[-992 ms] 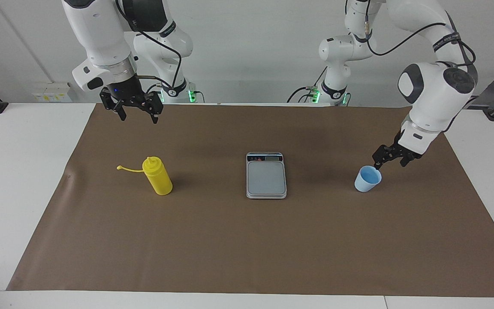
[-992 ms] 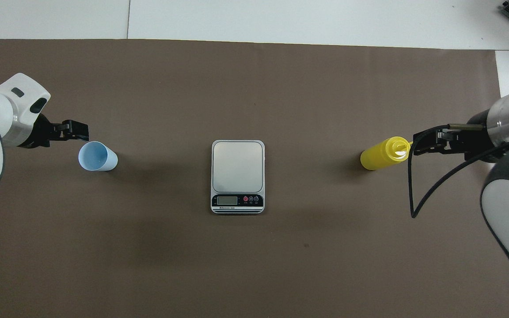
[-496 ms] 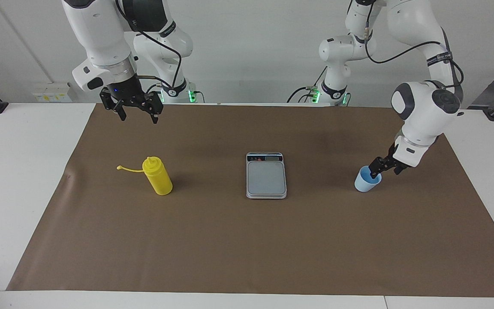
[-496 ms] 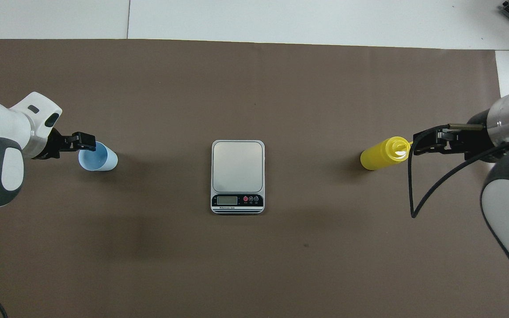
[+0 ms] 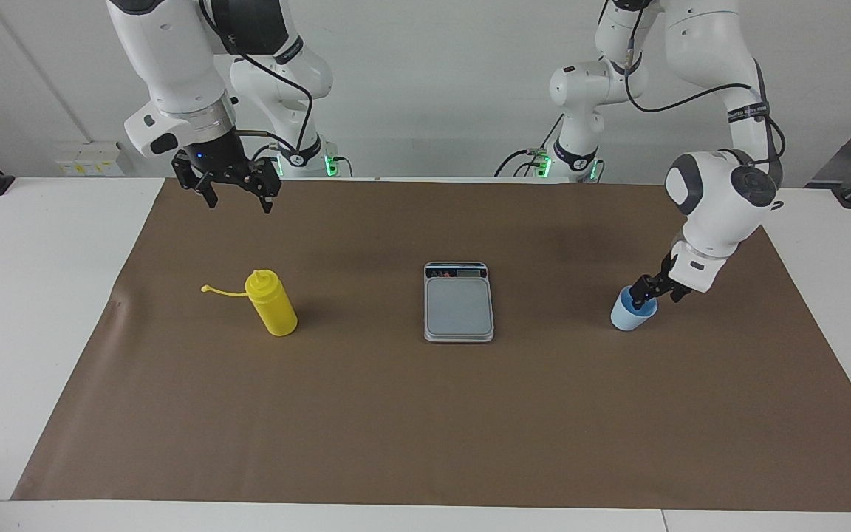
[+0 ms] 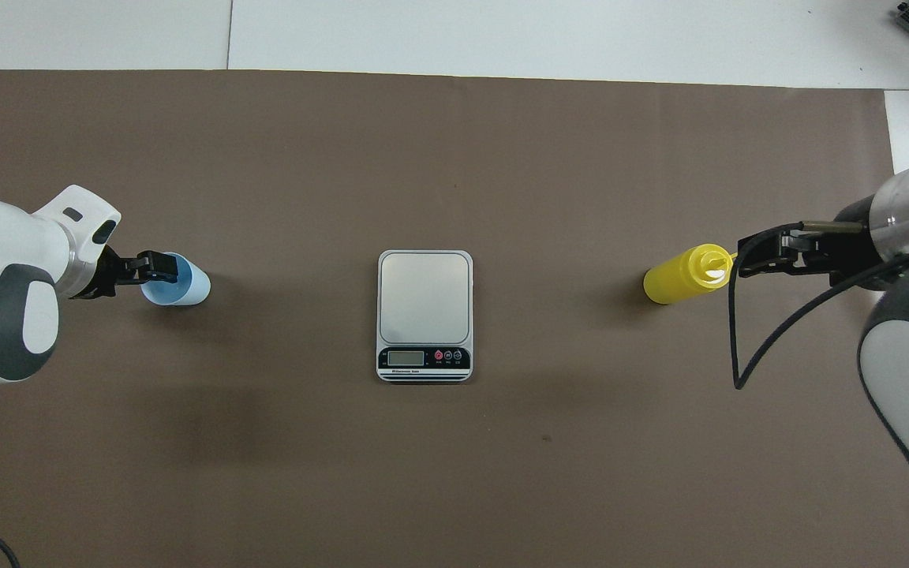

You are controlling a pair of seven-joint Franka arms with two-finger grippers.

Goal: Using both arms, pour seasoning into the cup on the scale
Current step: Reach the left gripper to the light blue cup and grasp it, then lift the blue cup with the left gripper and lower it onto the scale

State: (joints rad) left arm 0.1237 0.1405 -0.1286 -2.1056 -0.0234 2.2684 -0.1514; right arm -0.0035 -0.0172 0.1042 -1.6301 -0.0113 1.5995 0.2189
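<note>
The pale blue cup stands upright on the brown mat toward the left arm's end. My left gripper is open and low at its rim, one finger inside the cup and one outside. The silver-grey scale lies mid-table with a bare plate. The seasoning, a yellow squeeze bottle, stands upright toward the right arm's end. My right gripper hangs open, high over the mat, holding nothing.
A brown mat covers most of the white table. The bottle's thin cap strap sticks out sideways toward the right arm's end. A black cable loop hangs from the right arm's wrist.
My left gripper has dropped from just above the cup and moved over its rim, so one finger now sits inside. The right arm, bottle, scale and cup have not moved.
</note>
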